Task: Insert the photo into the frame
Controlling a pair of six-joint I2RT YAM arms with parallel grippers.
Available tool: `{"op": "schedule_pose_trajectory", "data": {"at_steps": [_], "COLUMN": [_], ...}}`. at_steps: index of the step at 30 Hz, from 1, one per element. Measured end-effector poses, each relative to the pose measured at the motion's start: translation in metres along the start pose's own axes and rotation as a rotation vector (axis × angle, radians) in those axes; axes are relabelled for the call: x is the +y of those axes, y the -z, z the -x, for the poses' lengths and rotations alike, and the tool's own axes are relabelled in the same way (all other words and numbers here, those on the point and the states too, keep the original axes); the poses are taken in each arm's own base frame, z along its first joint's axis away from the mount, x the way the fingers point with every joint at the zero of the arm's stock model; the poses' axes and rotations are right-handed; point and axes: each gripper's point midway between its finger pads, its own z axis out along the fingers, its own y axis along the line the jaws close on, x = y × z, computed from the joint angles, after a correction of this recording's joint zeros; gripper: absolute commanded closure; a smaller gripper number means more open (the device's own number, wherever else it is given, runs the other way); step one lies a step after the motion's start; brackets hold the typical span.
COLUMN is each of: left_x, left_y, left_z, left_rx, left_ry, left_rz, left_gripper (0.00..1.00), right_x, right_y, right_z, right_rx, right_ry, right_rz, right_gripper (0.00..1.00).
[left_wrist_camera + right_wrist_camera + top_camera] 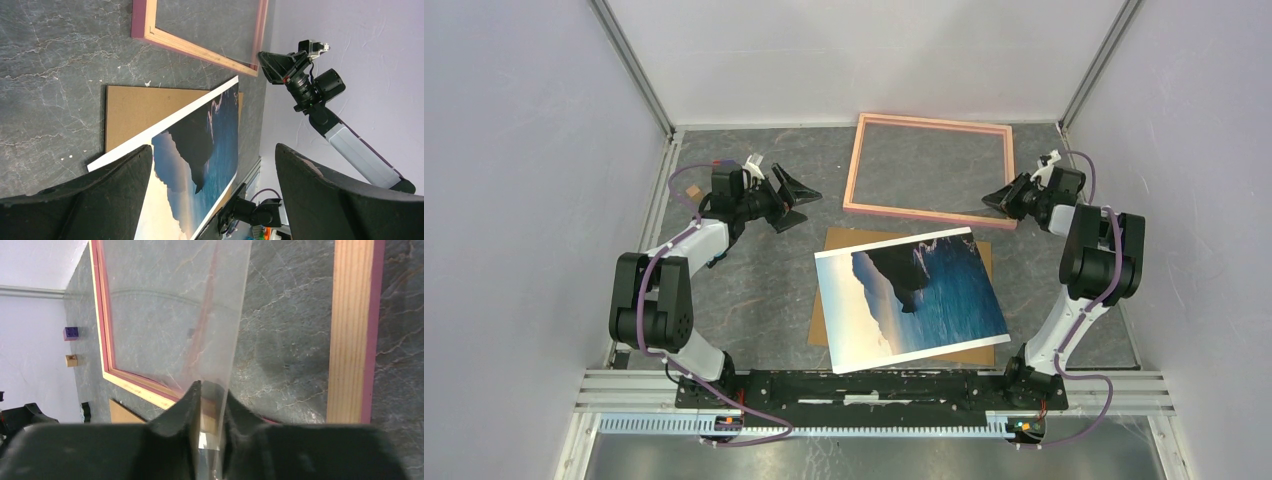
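We log photo on brown board, outside frame; insertion pending. Right claw pinches clear pane; left claw gapes empty.

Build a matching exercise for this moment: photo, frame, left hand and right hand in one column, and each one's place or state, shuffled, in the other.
Column one:
1. photo
2. frame
3. left hand
4. right hand

Column two:
A. shut on the edge of the clear pane
B. lying flat at the far side of the table
C. open, holding nothing
D. picture side up on the brown board

Pairs: 1-D, 2-B, 3-C, 4-A
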Motion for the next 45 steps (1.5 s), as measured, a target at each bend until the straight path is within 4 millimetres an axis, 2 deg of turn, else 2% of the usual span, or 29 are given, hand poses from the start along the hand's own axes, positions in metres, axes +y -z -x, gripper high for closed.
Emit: {"op": "schedule_pose_trajectory", "data": {"at_steps": [3, 5, 8, 17, 30, 35, 39, 45], "left_x": [-0.001, -0.001, -0.002, -0.002, -0.003, -0.003, -0.003, -0.003], "left_y": [0.000, 0.000, 0.001, 0.000, 0.000, 0.000, 0.000, 0.000], "left_z": [-0.001, -0.001, -0.002, -0.002, -0.001, -0.001, -0.001, -0.001], "left_rx": [0.004, 0.008, 0.012, 0.011, 0.010, 0.010, 0.010, 0.009], "left_ry": [0.000, 0.000, 0.000, -0.002, -0.005, -0.004, -0.004, -0.006], "left_rz": [-0.003, -0.006, -0.010, -0.011, -0.014, -0.015, -0.014, -0.015], "left_gripper": [0.03, 0.03, 0.03, 0.03, 0.03, 0.03, 0.03, 0.03], "right_x": [0.005, 0.011, 0.018, 0.044, 0.059, 0.069, 0.086, 0.137], "right_y": [0.000, 0.000, 0.000, 0.005, 0.009, 0.012, 0.022, 0.059], "right_z": [0.003, 0.007, 0.014, 0.013, 0.010, 0.016, 0.025, 0.041], "right_rx": [0.004, 0.002, -0.007, 0.025, 0.081, 0.072, 0.048, -0.021], "right_ry": [-0.016, -0.018, -0.023, -0.080, -0.085, -0.110, -0.107, 0.003], "right_rz": [0.011, 0.030, 0.056, 0.174, 0.250, 0.286, 0.314, 0.366], "right_gripper": [0.96, 1.00, 1.00, 1.00, 1.00, 1.00, 1.00, 1.00]}}
